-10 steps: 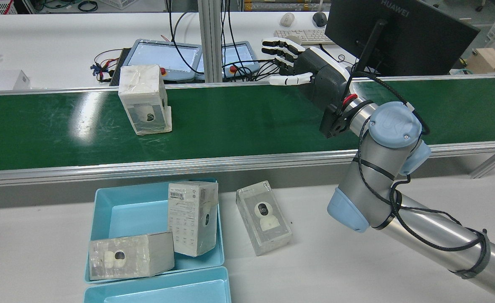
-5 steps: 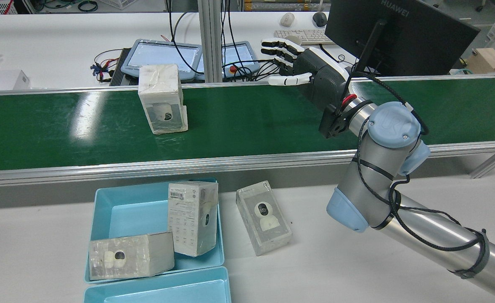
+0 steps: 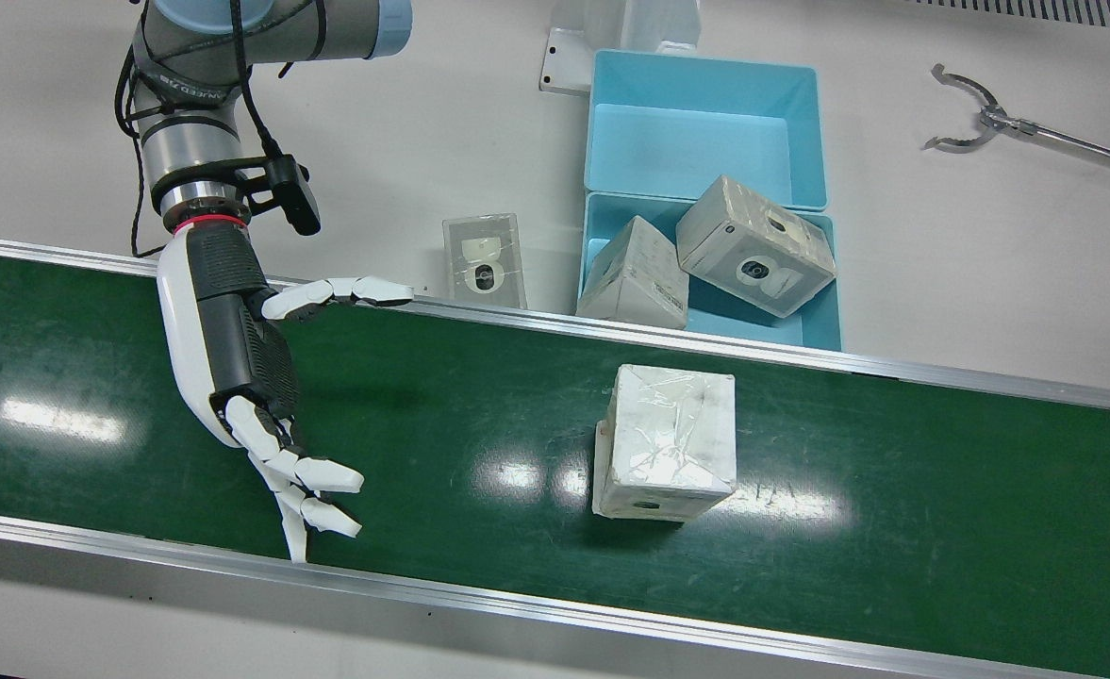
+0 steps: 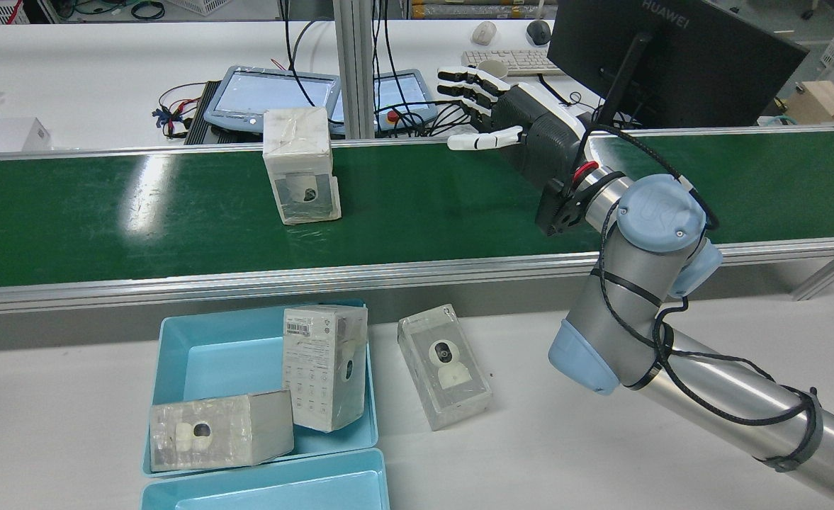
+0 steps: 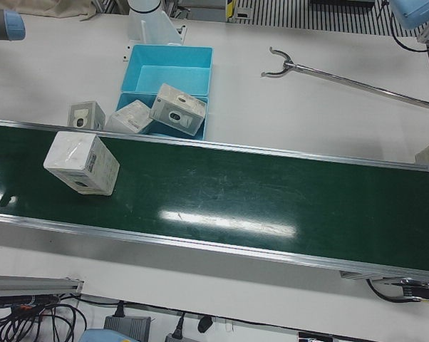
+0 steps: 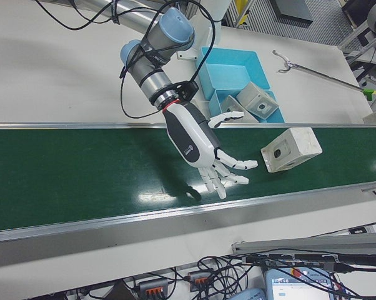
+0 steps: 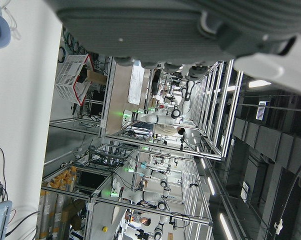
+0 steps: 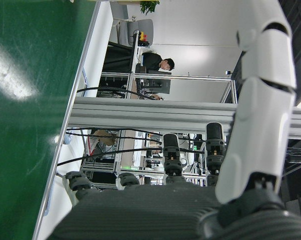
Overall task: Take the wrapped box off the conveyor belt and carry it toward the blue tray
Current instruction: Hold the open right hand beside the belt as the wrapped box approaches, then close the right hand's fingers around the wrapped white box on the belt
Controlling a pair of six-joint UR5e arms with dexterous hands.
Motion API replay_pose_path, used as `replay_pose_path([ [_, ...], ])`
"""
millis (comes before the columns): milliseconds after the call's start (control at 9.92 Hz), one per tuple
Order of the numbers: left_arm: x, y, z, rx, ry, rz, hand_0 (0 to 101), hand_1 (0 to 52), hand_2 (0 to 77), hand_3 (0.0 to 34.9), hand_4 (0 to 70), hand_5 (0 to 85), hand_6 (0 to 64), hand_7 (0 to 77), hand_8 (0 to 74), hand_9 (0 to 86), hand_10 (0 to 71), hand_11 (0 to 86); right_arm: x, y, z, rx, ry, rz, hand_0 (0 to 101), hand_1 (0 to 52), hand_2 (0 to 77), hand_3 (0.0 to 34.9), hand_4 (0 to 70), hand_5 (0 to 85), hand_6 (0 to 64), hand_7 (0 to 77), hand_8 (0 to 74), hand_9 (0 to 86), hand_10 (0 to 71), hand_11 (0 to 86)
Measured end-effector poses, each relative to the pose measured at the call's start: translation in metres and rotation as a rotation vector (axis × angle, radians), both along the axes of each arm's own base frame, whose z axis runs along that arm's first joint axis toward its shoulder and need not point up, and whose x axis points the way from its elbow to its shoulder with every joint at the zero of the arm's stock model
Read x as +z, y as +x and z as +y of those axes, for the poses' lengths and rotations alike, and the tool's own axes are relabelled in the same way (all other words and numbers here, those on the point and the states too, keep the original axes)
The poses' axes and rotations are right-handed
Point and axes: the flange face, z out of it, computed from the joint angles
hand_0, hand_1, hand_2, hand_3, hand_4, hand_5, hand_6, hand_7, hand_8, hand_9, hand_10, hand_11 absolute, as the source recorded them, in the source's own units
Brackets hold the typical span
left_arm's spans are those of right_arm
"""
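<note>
A white box wrapped in clear film point(image 3: 668, 443) point(image 4: 302, 164) point(image 5: 81, 162) point(image 6: 291, 149) stands upright on the green conveyor belt point(image 3: 479, 396) point(image 4: 424, 205). My right hand point(image 3: 253, 377) point(image 4: 516, 127) point(image 6: 203, 147) hovers open above the belt, fingers spread toward the box, a clear gap away from it. It holds nothing. The right hand view shows its palm point(image 8: 155, 215), thumb and fingertips. One blue tray point(image 3: 823, 321) point(image 4: 211, 361) holds two wrapped boxes; a second one point(image 3: 687, 141) point(image 4: 268, 489) adjoins it. My left hand's palm point(image 7: 155, 25) fills the top of its own view, its fingers partly seen.
Another wrapped box point(image 3: 484, 259) point(image 4: 445, 365) lies on the white table beside the trays. A metal reacher tool point(image 3: 988, 118) point(image 5: 328, 71) rests on the table. Beyond the belt are teach pendants point(image 4: 275, 95) and a monitor point(image 4: 672, 57). A person point(image 8: 158, 62) sits far off.
The box on the belt has travelled toward my right hand, rightward in the rear view. The right hand has shifted slightly toward it and stays open.
</note>
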Motion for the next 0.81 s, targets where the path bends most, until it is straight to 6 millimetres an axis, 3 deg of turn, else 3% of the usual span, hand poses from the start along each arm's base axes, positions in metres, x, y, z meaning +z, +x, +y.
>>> replay_pose_path([
  [202,0.000,0.000,0.000,0.000,0.000,0.000,0,0.0,0.5,0.0,0.0,0.5,0.0,0.5,0.5,0.0,0.0,0.0,0.000,-0.003,0.002,-0.003,0.001,0.001,46,12.0,16.9,30.8,13.1,20.7,0.0,18.5,0.0,2.2,2.7,5.4],
  [302,0.000,0.000,0.000,0.000,0.000,0.000,0,0.0,1.1,0.0,0.0,0.5,0.0,0.5,0.0,0.5,0.5,0.0,0.000,-0.005,0.003,-0.006,0.001,0.002,46,12.0,16.9,30.8,13.1,20.7,0.0,18.5,0.0,2.2,2.7,5.4],
  [403,0.000,0.000,0.000,0.000,0.000,0.000,0,0.0,1.1,0.0,0.0,0.5,0.0,0.5,0.0,0.5,0.5,0.0,0.000,-0.007,0.004,-0.008,0.001,0.004,46,15.3,18.5,29.8,14.2,20.7,0.0,17.5,0.0,2.2,2.7,5.4],
  [806,0.000,0.000,0.000,0.000,0.000,0.000,0,0.0,1.1,0.0,0.5,0.5,0.0,0.5,0.5,0.5,0.5,0.0,0.005,-0.021,0.008,-0.026,-0.008,0.015,46,13.6,19.1,29.8,15.3,20.7,0.0,17.5,0.0,2.2,2.7,5.4],
])
